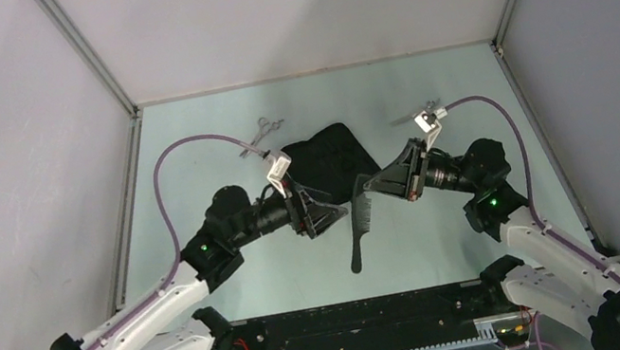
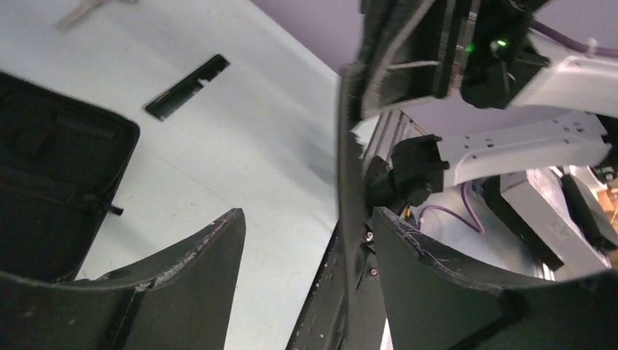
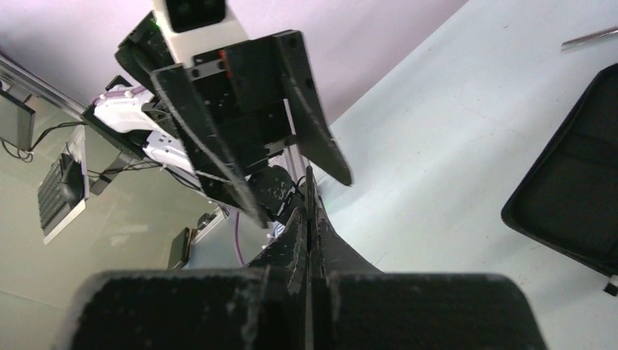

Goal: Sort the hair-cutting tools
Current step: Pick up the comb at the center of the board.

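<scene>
**Handover beside the open black zip case (image 1: 327, 157).** Just off the case's near-right corner, my right claw (image 1: 374, 186) is clamped on the toothed end of the black handled comb (image 1: 357, 244), whose handle reaches towards the table's (image 1: 237, 274) near edge. My left claw (image 1: 319, 214) stands apart, its fingers (image 2: 211, 255) either side of the comb and not touching it.

**Risks, as I judge them.**
- The left closes on my right claw instead of on the comb.
- The right lets go too early and drops the comb.

**Case.** It lies unzipped, and no tool shows in the part I can see.

**Remaining tools.**
- The straight flat comb (image 2: 186, 87) lies on the table a little apart from the case.
- One scissors (image 1: 265, 130) sits just beyond the case's far-left corner.
- The second scissors (image 1: 416, 114) lies well to the case's right.
</scene>
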Available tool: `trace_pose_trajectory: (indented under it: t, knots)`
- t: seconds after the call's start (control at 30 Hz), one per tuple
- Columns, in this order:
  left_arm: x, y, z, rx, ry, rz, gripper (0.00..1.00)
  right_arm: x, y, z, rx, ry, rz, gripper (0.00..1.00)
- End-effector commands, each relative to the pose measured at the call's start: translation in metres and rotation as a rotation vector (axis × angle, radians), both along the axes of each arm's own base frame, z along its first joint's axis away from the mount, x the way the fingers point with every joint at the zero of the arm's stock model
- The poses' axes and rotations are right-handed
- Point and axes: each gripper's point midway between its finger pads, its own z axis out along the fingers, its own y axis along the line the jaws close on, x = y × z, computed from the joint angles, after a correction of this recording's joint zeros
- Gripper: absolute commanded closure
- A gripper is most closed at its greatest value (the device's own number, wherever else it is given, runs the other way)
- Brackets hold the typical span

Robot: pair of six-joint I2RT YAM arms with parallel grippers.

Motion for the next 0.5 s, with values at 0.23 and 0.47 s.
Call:
trace_pose_trajectory:
  t: [0.23,0.47]
  knots:
    - [-0.047,-0.002,-0.007,0.079,-0.256,-0.256,0.24,-0.005,-0.006,0.063,0.083,-0.233,-0.011,1.0]
    - [-0.06,-0.022,-0.026,0.14,-0.235,-0.349,0.26,-0.014,-0.008,0.084,0.141,-0.305,0.007,1.0]
